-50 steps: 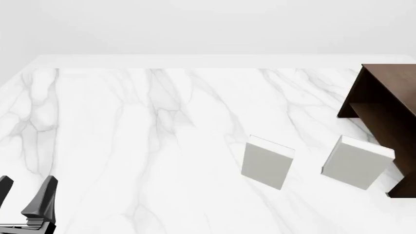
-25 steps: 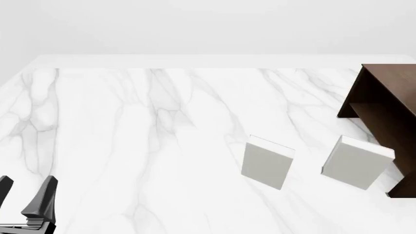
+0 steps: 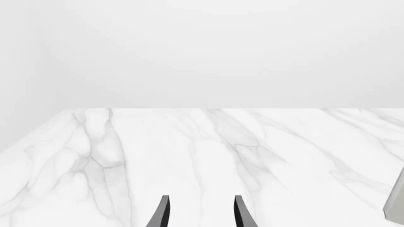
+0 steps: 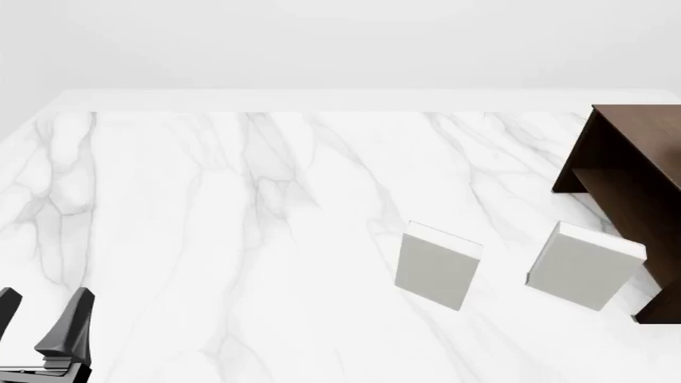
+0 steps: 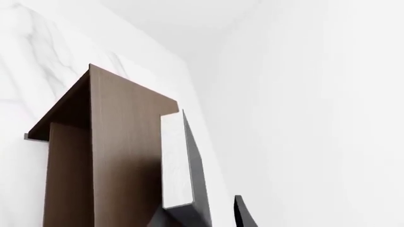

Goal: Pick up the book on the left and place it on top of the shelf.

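Observation:
In the right wrist view the book (image 5: 197, 179), with a dark cover and white page edges, lies flat against the top board of the dark brown shelf (image 5: 126, 142). My right gripper (image 5: 203, 215) is just behind the book. One finger (image 5: 243, 213) shows, with a gap between it and the cover, and the jaws stand open. The front view shows only the shelf's left part (image 4: 627, 179) at the right edge; the book and the right gripper are out of that view. My left gripper (image 4: 41, 317) hovers open and empty at the near left corner, far from the shelf.
Two pale grey-white books stand on the marble table: one (image 4: 436, 265) at centre right, the other (image 4: 583, 265) just in front of the shelf. A sliver of a pale book (image 3: 396, 204) shows at the edge of the left wrist view.

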